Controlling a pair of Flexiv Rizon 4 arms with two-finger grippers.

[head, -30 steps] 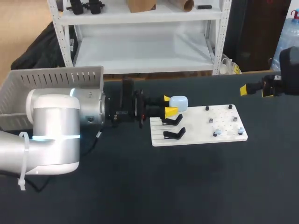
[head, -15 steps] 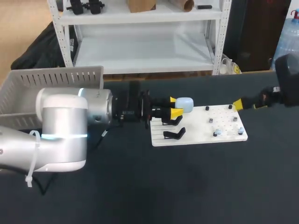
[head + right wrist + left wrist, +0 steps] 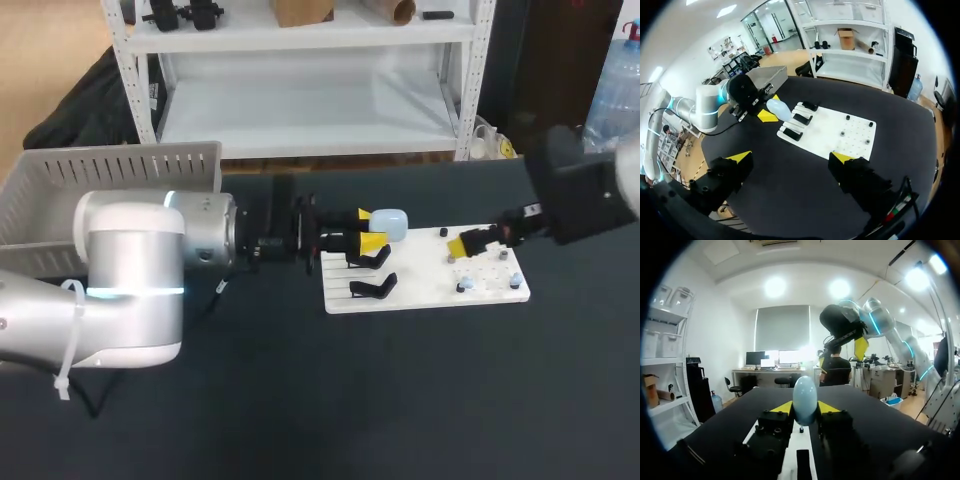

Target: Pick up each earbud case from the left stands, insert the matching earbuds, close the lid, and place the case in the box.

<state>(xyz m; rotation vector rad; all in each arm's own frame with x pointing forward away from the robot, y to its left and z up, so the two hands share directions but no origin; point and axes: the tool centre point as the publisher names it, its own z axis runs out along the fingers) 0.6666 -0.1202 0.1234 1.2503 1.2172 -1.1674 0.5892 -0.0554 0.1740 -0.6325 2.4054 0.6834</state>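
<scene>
one case (image 3: 386, 222) is seen clamped in the left gripper (image 3: 366, 227) over the board's (image 3: 420, 288) edge; judged light, smooth and slippery, it is best held across its sides. the right gripper (image 3: 790, 157) is spread wide.

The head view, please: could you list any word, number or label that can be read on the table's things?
None can be read.
The earbud case, in the left gripper, is plain pale blue.
The white board shows only pegs and black stands.
The grey box shows only slots.
</scene>
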